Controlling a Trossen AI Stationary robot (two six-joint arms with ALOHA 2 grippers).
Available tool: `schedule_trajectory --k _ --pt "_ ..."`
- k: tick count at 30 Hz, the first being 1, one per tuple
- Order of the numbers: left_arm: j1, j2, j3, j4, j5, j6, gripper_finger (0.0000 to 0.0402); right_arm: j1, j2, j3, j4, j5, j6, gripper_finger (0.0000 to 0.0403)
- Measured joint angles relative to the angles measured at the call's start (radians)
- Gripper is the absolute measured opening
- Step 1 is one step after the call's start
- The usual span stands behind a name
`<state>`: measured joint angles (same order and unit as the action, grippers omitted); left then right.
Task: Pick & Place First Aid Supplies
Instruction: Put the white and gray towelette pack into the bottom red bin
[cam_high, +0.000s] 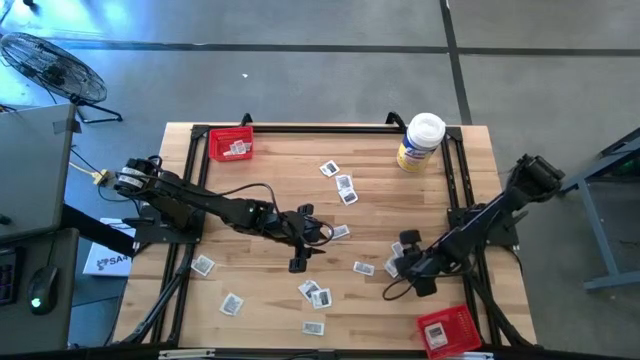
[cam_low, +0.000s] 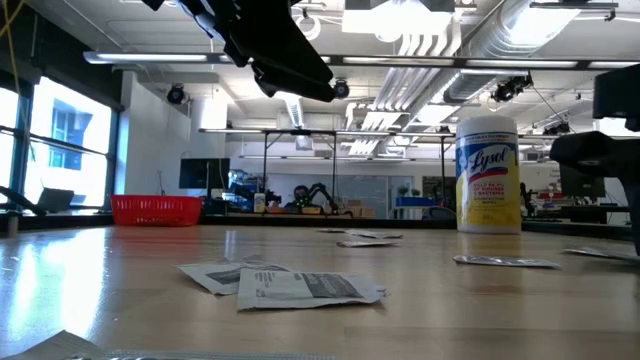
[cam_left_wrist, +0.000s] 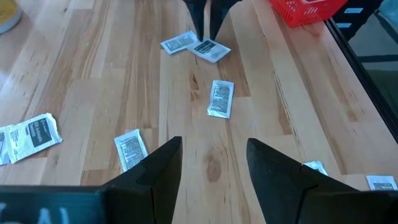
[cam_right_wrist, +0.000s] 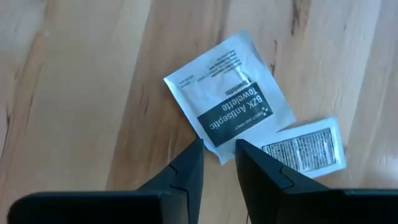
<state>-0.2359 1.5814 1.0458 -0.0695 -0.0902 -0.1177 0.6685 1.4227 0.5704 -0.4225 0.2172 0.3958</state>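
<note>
Red trays (cam_high: 231, 144): two; one white tub (cam_high: 420, 141) (yellow-labelled).

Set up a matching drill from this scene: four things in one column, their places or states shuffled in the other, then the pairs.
1. Lysol tub
2. left gripper
3. right gripper
4. red tray with packets

A. far left corner
B. open above bare wood
C. upright near the far right corner
D. nearly closed, over an antiseptic towelette packet

Pairs: 1-C, 2-B, 3-D, 4-A
</note>
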Motion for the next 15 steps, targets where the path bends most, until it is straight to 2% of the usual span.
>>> schedule_trajectory --k 6,15 --pt "0.000 0.000 0.000 0.000 0.000 0.000 0.0179 0.000 -0.003 -0.048 0.060 -0.001 -0.090 0.0075" --pt "0.000 0.000 0.000 0.000 0.000 0.000 0.0179 -0.001 -0.003 -0.064 0.067 0.011 -0.075 0.0005"
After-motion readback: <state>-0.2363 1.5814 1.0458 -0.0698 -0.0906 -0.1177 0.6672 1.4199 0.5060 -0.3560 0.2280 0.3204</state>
